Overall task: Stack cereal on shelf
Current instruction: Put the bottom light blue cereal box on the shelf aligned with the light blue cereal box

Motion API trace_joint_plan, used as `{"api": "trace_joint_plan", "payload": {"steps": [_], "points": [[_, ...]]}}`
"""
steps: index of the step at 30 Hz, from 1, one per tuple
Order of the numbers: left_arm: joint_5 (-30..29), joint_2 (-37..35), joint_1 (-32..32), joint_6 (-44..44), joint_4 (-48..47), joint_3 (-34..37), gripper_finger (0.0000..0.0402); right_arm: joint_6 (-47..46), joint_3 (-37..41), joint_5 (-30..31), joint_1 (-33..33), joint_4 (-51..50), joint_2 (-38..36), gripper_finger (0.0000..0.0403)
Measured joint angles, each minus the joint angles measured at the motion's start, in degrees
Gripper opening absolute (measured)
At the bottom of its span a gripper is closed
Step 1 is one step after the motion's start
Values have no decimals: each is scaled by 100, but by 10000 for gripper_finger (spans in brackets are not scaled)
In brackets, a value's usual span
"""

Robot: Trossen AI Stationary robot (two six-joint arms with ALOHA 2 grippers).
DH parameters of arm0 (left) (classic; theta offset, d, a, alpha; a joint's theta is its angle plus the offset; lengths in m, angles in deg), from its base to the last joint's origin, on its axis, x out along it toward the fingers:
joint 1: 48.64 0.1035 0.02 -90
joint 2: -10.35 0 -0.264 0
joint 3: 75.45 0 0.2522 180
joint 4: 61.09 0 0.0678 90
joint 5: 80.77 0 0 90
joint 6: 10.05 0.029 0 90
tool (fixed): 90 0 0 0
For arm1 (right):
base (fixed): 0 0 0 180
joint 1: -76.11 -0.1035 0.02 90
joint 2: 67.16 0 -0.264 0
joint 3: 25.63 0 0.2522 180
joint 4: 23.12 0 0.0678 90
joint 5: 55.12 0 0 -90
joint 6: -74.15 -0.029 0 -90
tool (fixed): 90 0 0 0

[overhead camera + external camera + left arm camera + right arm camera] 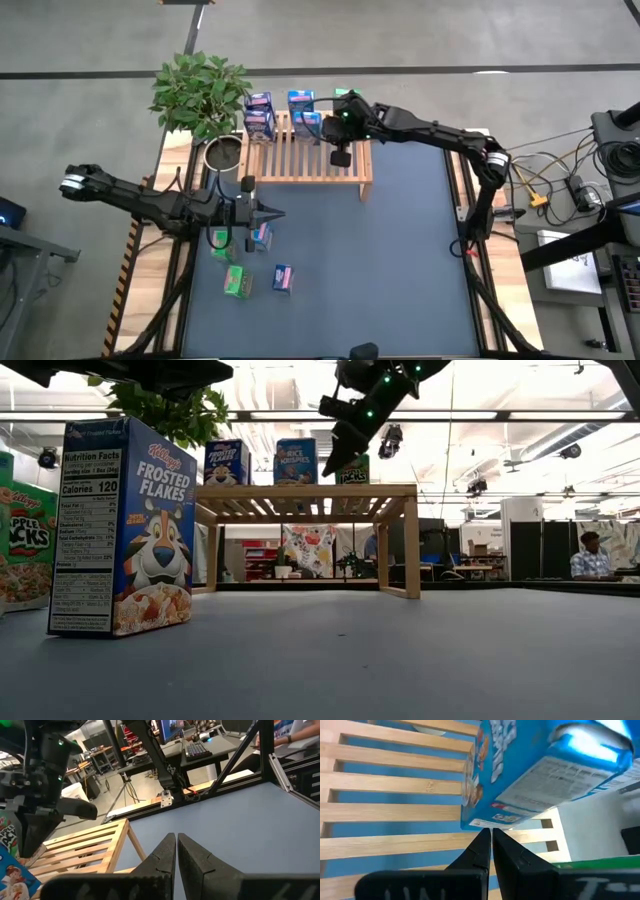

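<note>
On the nearest cereal box (122,528), standing upright with its long axis vertical on the counter (400,660) in the low view, the front reads "Kellogg's Frosted Flakes" and the side panel "Nutrition Facts" and "Calories 120". Beside it at the frame edge, a green box (25,545) shows part of "Apple Jacks". On the shelf (310,495) stand five upright boxes, among them another Frosted Flakes (226,462), a blue "Rice Krispies" (296,461) and a green one (352,470) behind the right arm.

From above, the shelf (300,160) sits at the counter's far side next to a potted plant (203,92), with blue boxes along its back edge; four more boxes (283,278) lie near the left arm.

The right claw (487,840) hovers over the slats, fingers together, empty, just by a blue box (535,775). The left claw (176,851) is also pressed together, empty, above the counter.
</note>
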Motion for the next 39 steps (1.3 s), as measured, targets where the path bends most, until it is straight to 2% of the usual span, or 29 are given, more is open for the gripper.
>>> {"api": "trace_joint_plan", "payload": {"steps": [15, 27, 39], "points": [[0, 10, 2, 61, 7, 0, 1, 0, 27, -6, 7, 529, 246, 9], [0, 10, 2, 63, 7, 0, 1, -57, 95, -204, -11, 405, 303, 9], [0, 10, 2, 63, 7, 0, 1, -105, 435, -501, -11, 1023, 300, 9]]}}
